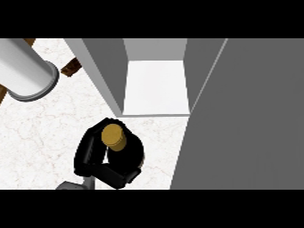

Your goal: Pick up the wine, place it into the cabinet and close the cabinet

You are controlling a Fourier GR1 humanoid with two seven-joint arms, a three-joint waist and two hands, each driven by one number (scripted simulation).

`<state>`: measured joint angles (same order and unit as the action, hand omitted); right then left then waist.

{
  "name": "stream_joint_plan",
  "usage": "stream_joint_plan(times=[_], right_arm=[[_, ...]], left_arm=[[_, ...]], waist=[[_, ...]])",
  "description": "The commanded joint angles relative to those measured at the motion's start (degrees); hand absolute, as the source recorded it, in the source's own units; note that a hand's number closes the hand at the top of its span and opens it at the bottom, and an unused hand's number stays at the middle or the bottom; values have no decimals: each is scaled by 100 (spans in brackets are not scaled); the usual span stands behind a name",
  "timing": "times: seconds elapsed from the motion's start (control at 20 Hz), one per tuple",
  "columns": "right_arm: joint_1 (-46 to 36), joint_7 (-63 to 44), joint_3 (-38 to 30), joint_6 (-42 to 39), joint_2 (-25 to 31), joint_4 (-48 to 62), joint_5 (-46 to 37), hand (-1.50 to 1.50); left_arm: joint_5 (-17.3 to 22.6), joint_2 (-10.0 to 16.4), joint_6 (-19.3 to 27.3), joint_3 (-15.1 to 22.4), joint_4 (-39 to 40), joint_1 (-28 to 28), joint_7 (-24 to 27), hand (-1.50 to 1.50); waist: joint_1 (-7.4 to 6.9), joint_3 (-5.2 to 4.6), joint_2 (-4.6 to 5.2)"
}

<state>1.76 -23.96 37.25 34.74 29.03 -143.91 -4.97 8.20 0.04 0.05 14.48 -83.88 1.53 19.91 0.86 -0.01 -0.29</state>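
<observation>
I have the left hand on the wine bottle, fingers curled round it, its gold cap facing up between them. I cannot tell whether it touches the marble counter. The open cabinet sits just beyond the fingers, with its grey door to their right.

my left hand sits low and left of centre, palm turned inward. its black fingers and thumb curl in a ring round the wine bottle, hiding all but its top. only a sliver of my grey forearm shows at the lower edge.
</observation>
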Motion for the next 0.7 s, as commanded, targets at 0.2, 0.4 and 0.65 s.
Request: stream_joint_plan(times=[0.2,0.4,0.65], right_arm=[[488,-308,-75,-55,203,-1236,-40,-150],[640,-251,39,-48,290,-1405,-87,-150],[766,49,67,-125,317,-1224,-26,-150]], left_arm=[[-301,-4,768,-28,339,756,-236,150],[-331,-4,740,-271,966,1215,-68,150],[-352,-3,806,-413,1563,1807,-72,150]], waist=[[30,-1,10],[80,-3,9],[58,1,14]])
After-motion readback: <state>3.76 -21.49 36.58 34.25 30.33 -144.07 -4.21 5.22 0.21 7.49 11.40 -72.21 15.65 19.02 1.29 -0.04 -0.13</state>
